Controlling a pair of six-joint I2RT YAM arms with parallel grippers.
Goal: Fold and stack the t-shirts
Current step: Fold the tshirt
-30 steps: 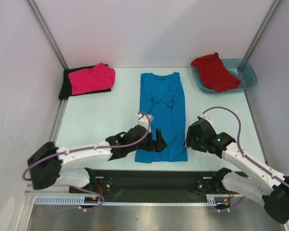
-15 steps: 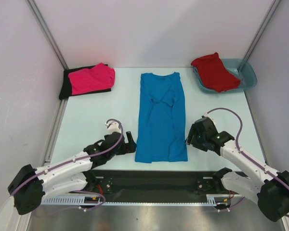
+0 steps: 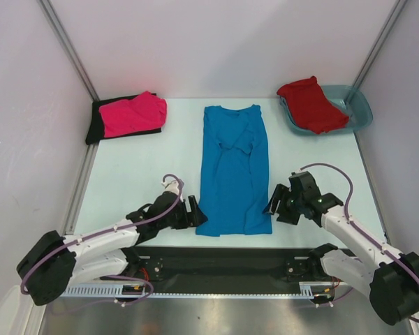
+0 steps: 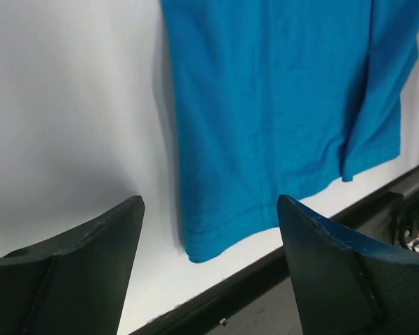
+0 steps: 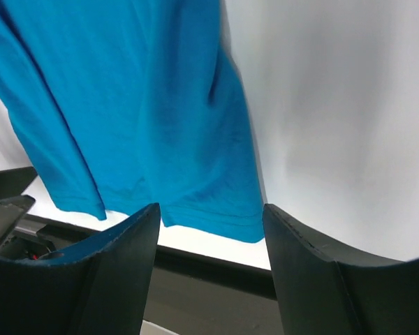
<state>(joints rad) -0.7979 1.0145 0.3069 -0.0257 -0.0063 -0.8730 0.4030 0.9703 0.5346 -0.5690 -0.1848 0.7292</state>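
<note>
Gone from atop the blue t-shirt's (image 3: 234, 167) near hem, out to the left, then back beside that hem's left corner (left pincer (image 3: 197, 211)). Slid slightly toward the table's (image 3: 140, 174) near edge: right pincer (image 3: 272, 205).

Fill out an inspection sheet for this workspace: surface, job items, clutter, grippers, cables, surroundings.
Surface: pale table, flat.
Job's things: blue t-shirt lengthwise mid-table, sleeves folded in; hot pink t-shirt on black t-shirt, far left; red t-shirt draped over teal tub, far right.
Clutter: nothing seen.
Grippers: left gripper and right gripper open, flanking the blue t-shirt's near corners, holding nothing.
Cables: left purple cable, right purple cable loop above wrists.
Surroundings: white walls, metal posts.
</note>
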